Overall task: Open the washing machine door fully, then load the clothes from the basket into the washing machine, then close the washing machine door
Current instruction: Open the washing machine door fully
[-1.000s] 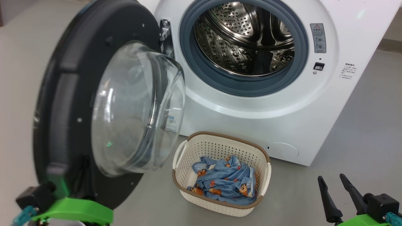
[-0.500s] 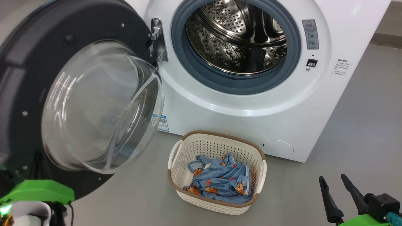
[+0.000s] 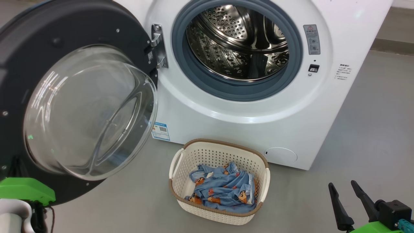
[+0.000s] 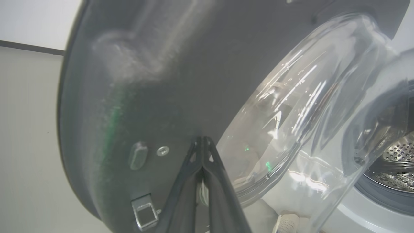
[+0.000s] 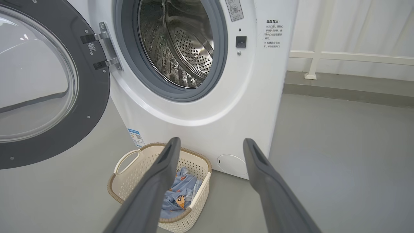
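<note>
The washing machine (image 3: 245,116) stands with its steel drum (image 3: 236,42) exposed. The washing machine door (image 3: 81,19) hangs swung out to the left on its hinge, its glass bowl (image 3: 87,110) bulging toward me. My left gripper (image 4: 202,139) is shut, fingers pressed together, tips at the door's (image 4: 145,81) dark inner face beside the glass. In the head view its green mount (image 3: 26,191) sits below the door. The basket (image 3: 207,152) rests on the floor before the machine, holding the blue clothes (image 3: 223,189). My right gripper (image 3: 341,183) is open and holds nothing, right of the basket (image 5: 129,184).
Grey floor (image 3: 372,129) stretches to the right of the machine. A white railing (image 5: 323,55) and wall stand beyond it. A blue label sticker (image 3: 160,130) and a round cover (image 3: 280,155) mark the machine's lower front.
The door has swung further out to the left, uncovering the hinge and the sticker. My left arm's green mount has gone left with it. The camera shifted slightly; the right gripper stayed put.
</note>
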`<state>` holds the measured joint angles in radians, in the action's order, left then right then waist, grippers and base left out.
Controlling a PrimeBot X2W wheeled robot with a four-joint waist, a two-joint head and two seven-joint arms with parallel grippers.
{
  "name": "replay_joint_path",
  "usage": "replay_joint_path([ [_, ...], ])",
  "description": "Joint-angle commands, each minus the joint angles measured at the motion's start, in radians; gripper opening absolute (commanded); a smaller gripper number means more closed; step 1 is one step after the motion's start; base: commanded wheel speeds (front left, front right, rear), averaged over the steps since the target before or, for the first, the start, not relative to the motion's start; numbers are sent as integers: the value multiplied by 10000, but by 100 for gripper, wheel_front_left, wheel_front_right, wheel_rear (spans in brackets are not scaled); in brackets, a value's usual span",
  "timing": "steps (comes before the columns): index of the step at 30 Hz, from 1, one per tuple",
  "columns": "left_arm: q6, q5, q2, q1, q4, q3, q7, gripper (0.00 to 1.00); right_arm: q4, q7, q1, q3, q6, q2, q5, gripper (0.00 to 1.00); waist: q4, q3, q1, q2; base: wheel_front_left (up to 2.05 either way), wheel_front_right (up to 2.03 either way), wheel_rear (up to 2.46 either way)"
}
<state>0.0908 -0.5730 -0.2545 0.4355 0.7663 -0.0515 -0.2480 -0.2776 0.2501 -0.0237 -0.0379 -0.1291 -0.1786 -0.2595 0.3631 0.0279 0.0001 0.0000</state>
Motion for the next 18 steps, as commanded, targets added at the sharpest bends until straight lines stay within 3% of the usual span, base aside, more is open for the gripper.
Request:
replay_joint_path([
  [1,-33,127,-607,554,-155,-430,-131,0,201,116,175,278,-16,-220,-132,100,-50,31,-1,0,0,0,0],
  [10,-330,664,-361,436,-287,-941,-135,0,238,117,112,241,-16,-166,-138,100,-162,60,-1,0,0,0,0],
  [16,-1078,1165,-185,-356,-1388,-932,-136,1,295,117,217,246,-16,-178,-144,100,-452,70,-1,0,0,0,0],
  [18,-1181,1274,-113,-701,-1907,-935,-136,31,317,117,238,252,-16,-196,-150,100,-582,73,-1,0,0,0,0],
])
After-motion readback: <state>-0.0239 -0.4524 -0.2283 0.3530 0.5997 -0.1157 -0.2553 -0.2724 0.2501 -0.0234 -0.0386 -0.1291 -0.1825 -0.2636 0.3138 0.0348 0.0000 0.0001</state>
